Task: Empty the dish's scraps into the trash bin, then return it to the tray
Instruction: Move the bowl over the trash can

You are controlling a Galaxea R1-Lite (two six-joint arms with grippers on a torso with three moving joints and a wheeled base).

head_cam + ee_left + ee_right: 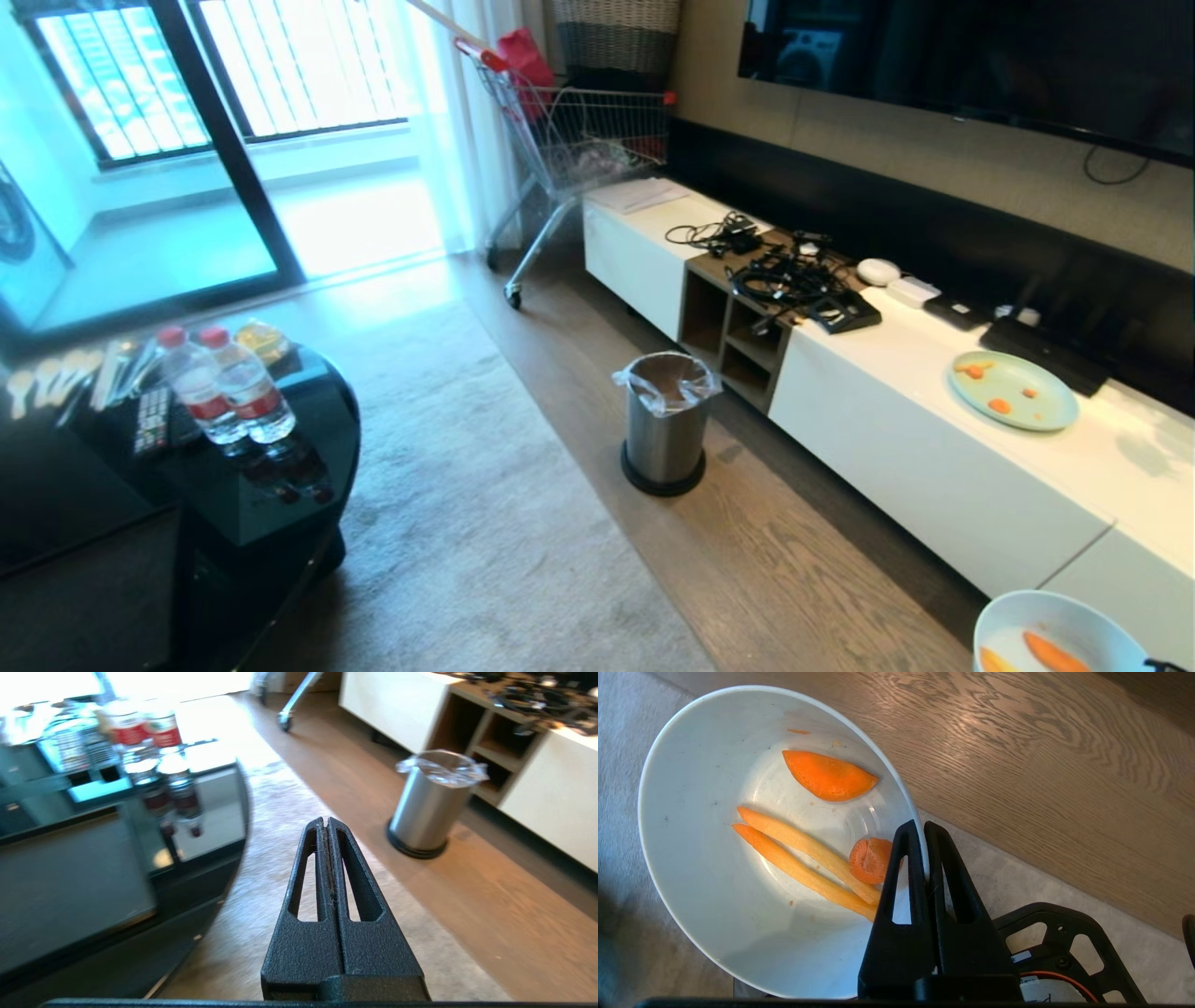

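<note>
Your right pincer [924, 849] has the white bowl [752, 840] clamped by its rim, one finger inside the wall and one outside, pinched tight on the thin edge. That rim grip leaves the whole mouth of the bowl free, which is what you want for a pour. The bowl hangs over the edge of the grey rug and the wood floor, roughly level, so the scraps [817, 835] sit safe in the bottom: two orange carrot chunks and a pair of yellow strips lying side by side.

In the head view the bowl only peeks in at the near right corner. The trash bin [665, 425] stands well apart from it, farther off and to the left, on the wood floor just in front of the white TV cabinet [896, 439], its clear liner ruffled open over the rim and ready to catch. The pale-green plate [1013, 390] with its own orange bits rests on the cabinet top; leave it alone.

Your left pincer [327, 826] is pressed together, holding nothing, parked low with the black glass worktop [280, 467] and its water bottles [229, 383] off to its left.

I'd judge the carry isn't finished: get the bowl over the bin's mouth before you tip. The tray is in view.
</note>
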